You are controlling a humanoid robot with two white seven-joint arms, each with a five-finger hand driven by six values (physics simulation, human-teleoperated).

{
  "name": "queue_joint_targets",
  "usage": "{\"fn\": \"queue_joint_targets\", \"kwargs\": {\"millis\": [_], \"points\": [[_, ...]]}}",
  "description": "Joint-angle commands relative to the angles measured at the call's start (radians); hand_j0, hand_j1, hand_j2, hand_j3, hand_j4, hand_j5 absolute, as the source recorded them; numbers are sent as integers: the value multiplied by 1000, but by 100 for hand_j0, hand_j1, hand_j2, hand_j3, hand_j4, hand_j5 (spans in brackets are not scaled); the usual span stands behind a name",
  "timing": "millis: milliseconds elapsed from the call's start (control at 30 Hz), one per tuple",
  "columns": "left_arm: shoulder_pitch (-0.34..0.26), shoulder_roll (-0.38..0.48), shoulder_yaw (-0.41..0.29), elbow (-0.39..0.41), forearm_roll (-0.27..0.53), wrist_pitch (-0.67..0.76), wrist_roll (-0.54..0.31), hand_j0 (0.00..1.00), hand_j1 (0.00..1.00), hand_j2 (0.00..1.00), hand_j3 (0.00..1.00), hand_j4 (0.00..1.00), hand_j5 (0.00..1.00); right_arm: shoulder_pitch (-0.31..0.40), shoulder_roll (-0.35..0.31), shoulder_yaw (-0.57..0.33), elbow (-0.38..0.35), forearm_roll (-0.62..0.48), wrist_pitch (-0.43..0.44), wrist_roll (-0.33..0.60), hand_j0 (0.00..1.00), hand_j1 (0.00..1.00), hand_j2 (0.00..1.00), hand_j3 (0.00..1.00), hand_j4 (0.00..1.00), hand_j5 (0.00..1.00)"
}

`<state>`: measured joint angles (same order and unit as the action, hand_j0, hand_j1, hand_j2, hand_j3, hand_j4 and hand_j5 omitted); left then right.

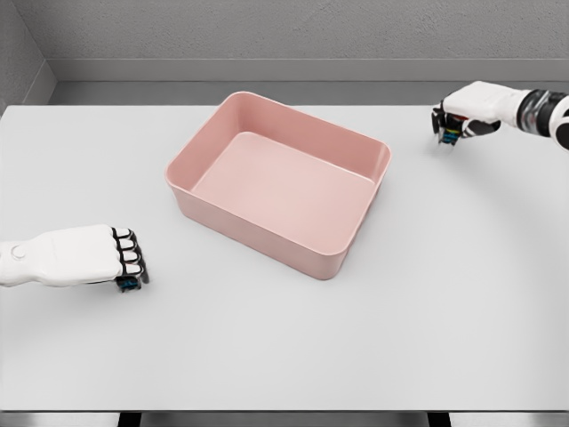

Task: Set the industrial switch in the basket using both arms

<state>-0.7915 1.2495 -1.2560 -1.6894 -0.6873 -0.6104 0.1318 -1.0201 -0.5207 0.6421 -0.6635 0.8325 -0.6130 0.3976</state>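
So the pink basket (277, 182) sits on the white tabletop (284, 347), turned at an angle, and nothing is visible inside it. It lies between the two hands, well apart from both.

The left robot hand (124, 258) comes in from the lower left and rests low over the tabletop, knuckles up, fingers curled under. There's a small dark bit with a hint of blue peeking out beneath the fingertips, but it's too tiny to say what it is, or whether the hand actually holds anything. The basket is off to that hand's right and a little farther from the robot.

The right robot hand (453, 123) reaches in from the upper right edge, also with fingers curled down toward the tabletop. Something small with green, blue and orange specks shows at its fingertips; honestly can't tell if that's an object or part of the fingers. The basket is to this hand's left and nearer the robot.

As for the industrial switch, I can't pick it out anywhere for sure.
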Motion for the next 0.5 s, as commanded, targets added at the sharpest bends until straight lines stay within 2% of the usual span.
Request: {"fn": "queue_joint_targets", "kwargs": {"millis": [0, 67, 200, 267, 467], "points": [[0, 1, 0, 2, 2, 0, -1, 51, 51, 51, 51, 51, 51, 0, -15, -12, -27, -13, 2, 1, 48, 48, 48, 48, 48, 48], [0, -1, 0, 7, 2, 0, 0, 51, 51, 51, 51, 51, 51, 2, -22, -47, -36, -19, 2, 0, 48, 48, 48, 48, 48, 48], [-3, -1, 12, 10, 3, 0, 0, 51, 51, 51, 51, 51, 51, 9, -45, -51, -110, -42, 2, -2, 49, 49, 49, 49, 49, 49], [-26, 1, 13, 16, 11, 0, 2, 51, 51, 51, 51, 51, 51, 9, -47, -53, -137, -42, 2, -2, 49, 49, 49, 49, 49, 49], [-69, 2, 15, 17, 20, 0, 8, 51, 51, 51, 51, 51, 51, 21, -94, -48, -286, -114, 2, -5, 49, 49, 49, 49, 49, 49]]}}
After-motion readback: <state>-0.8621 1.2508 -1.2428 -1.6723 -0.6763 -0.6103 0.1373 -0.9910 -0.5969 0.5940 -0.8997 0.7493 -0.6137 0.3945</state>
